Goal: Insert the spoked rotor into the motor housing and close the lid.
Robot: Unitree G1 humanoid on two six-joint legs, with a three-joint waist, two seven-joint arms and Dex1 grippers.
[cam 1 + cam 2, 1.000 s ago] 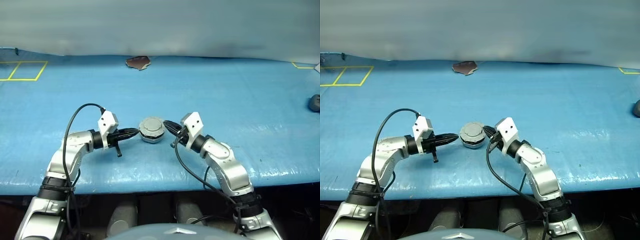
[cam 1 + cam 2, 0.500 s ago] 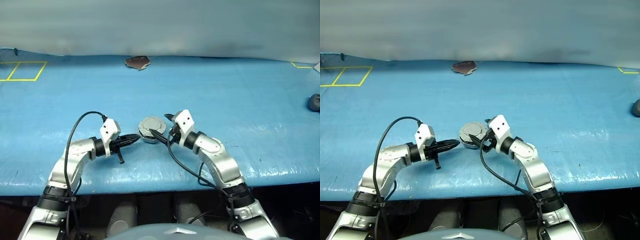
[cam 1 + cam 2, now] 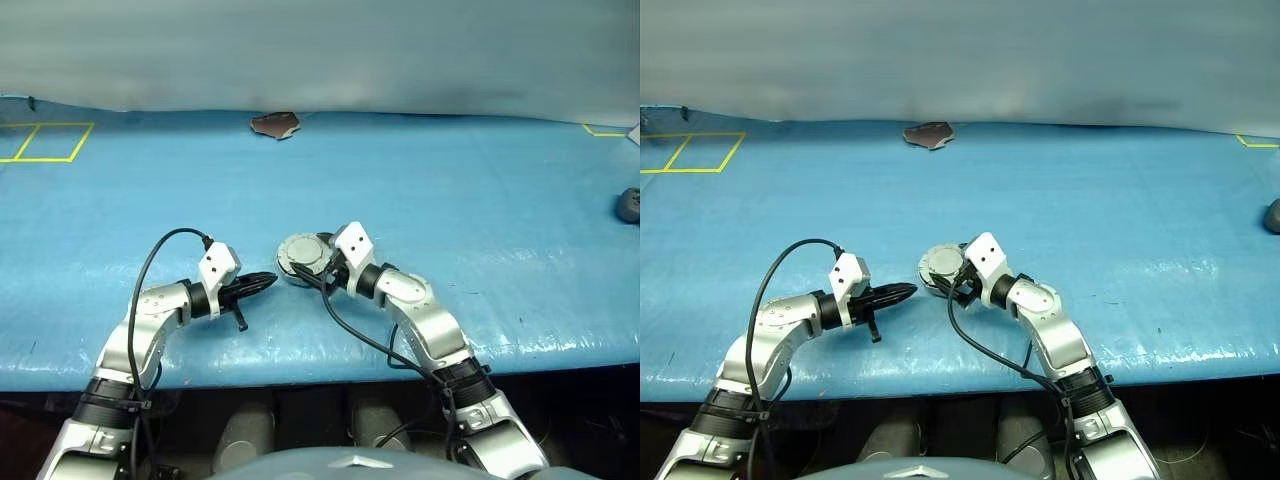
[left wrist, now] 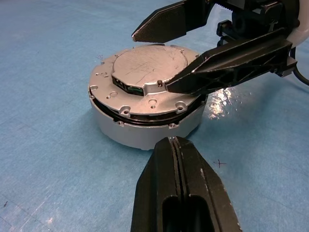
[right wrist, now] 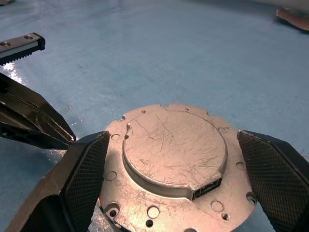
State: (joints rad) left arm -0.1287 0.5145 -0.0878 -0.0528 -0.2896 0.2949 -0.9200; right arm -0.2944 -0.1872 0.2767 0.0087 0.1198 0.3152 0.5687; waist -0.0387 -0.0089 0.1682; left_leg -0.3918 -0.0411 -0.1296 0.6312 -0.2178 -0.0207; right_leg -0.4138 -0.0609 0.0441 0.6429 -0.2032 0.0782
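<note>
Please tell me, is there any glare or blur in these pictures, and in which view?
Left wrist view: white glare on the blue sheet beside the motor housing; the left pincer up close is slightly soft. Right wrist view: the lid is sharp, scratches readable. Eye views: evenly lit, faint sheen near the front edge.

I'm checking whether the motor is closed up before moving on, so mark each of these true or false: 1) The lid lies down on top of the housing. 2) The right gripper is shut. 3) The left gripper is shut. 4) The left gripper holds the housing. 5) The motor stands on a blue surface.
1) True: the lid lies flat on the motor housing, its plain scratched face up, with a thin dark seam between them.
2) False: the right gripper is open, one finger on each side of the lid.
3) True: the left gripper has its fingers pressed together.
4) False: it holds nothing and points at the housing from close beside it.
5) True: the blue surface bears it.
</note>
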